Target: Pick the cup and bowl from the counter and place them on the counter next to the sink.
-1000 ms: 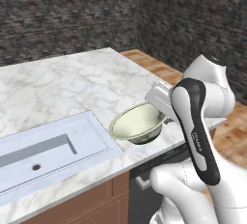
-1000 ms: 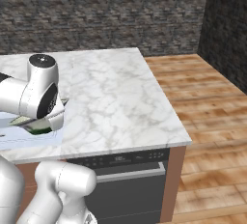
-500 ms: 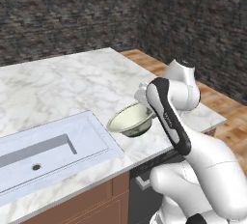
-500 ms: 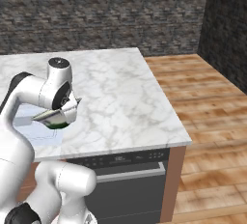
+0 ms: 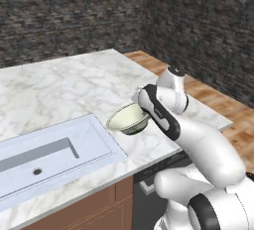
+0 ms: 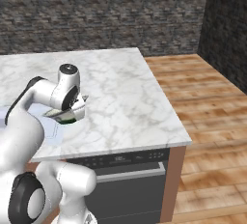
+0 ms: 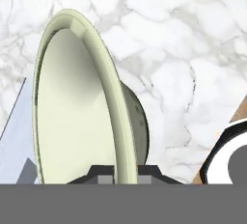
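My gripper (image 7: 125,172) is shut on the rim of the bowl (image 7: 72,107), one dark fingertip on each side of the rim. The bowl (image 5: 126,119) is wide, cream-green inside and darker outside. It hangs tilted just above the white marble counter (image 5: 74,85), at the right end of the sink (image 5: 106,144). From the right base view the bowl (image 6: 62,114) sits under the hand, with the gripper (image 6: 79,103) at its rim. The cup is out of view.
The counter's front edge (image 6: 125,148) runs close under the bowl, with a dark appliance front (image 6: 120,175) below it. Wooden floor (image 6: 207,107) lies to the right. A dark stone wall (image 5: 74,11) stands behind the counter.
The arm has reached out and the hand has swung round, carrying the bowl down, farther back over the counter and toward the sink's right end. The grip on the rim has held.
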Robot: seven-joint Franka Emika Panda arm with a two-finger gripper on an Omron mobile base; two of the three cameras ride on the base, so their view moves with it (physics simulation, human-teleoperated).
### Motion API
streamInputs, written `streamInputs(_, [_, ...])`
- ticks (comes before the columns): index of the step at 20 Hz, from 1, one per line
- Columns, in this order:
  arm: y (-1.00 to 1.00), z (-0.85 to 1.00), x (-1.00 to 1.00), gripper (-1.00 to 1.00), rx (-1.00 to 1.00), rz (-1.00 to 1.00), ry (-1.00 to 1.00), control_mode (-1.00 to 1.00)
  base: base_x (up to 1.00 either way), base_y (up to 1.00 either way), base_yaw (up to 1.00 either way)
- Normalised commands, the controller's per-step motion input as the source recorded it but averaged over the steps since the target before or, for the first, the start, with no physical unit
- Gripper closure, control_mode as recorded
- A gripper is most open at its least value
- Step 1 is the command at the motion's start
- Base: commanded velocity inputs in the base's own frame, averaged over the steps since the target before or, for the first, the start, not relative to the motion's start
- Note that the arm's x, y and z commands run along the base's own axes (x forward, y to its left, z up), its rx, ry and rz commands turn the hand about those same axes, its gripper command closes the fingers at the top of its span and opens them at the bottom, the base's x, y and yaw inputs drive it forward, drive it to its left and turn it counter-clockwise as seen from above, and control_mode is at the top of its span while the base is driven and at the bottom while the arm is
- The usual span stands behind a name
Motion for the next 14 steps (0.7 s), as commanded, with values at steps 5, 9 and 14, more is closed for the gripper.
streamInputs(5, [0.01,-0.21,0.58,1.00,0.00,0.04,0.00,-1.00,0.00,0.00,0.00])
streamInputs(9, [0.00,-0.21,0.39,1.00,0.00,0.06,0.00,-1.00,0.00,0.00,0.00])
streamInputs(14, [-0.05,-0.44,0.13,1.00,0.00,0.07,0.00,-1.00,0.00,0.00,0.00])
